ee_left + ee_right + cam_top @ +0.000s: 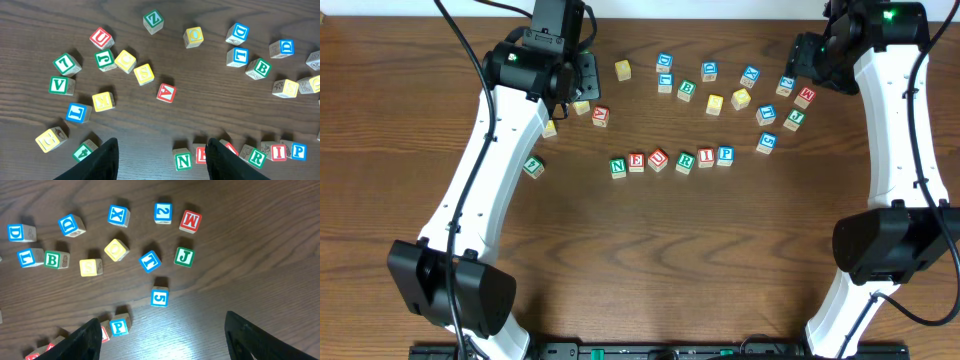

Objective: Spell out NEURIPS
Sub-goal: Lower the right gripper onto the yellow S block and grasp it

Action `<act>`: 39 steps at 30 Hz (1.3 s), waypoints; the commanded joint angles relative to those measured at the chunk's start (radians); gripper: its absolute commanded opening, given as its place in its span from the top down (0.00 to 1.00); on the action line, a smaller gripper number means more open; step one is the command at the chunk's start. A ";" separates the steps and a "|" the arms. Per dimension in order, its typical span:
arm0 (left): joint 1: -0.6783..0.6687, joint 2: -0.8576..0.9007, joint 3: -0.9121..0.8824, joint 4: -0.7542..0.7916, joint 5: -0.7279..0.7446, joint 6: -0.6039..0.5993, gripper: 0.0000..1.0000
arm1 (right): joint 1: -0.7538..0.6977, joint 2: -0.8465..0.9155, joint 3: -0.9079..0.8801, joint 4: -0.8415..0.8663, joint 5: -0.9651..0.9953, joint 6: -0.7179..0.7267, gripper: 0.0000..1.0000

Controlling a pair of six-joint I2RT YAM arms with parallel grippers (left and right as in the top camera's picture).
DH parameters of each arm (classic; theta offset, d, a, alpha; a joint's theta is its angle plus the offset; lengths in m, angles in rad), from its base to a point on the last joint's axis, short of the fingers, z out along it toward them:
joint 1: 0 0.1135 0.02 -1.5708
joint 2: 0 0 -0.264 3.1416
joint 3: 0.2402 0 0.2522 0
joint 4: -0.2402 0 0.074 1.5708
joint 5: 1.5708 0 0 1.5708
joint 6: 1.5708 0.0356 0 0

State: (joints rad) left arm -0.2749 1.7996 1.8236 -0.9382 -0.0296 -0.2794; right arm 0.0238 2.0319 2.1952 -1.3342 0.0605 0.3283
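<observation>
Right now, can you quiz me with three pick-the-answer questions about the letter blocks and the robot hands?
1. Where is the P block?
A) at the row's end, beside I
B) on top of N
C) in a gripper

2. How many blocks are in the row?
A) four
B) six
C) nine

3. The left gripper is:
A) shut on a block
B) open and empty
C) out of sight

Answers:
1 A: P follows I at the end of the line.
2 B: N, E, U, R, I and P make six.
3 B: its fingers stand wide apart, gripping nothing.
</observation>
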 commanded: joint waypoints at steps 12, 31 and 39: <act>0.005 -0.004 -0.005 -0.003 -0.012 0.017 0.45 | 0.058 0.006 0.015 0.105 -0.052 0.020 0.29; 0.004 -0.004 -0.005 -0.003 -0.013 0.017 0.45 | 0.194 0.195 0.015 0.332 -0.051 0.054 0.32; 0.005 -0.004 -0.005 -0.003 -0.013 0.017 0.45 | 0.213 0.257 0.014 0.367 -0.051 0.076 0.32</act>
State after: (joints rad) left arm -0.2749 1.7996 1.8236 -0.9382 -0.0296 -0.2794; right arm 0.2241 2.2536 2.1967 -0.9737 0.0078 0.3832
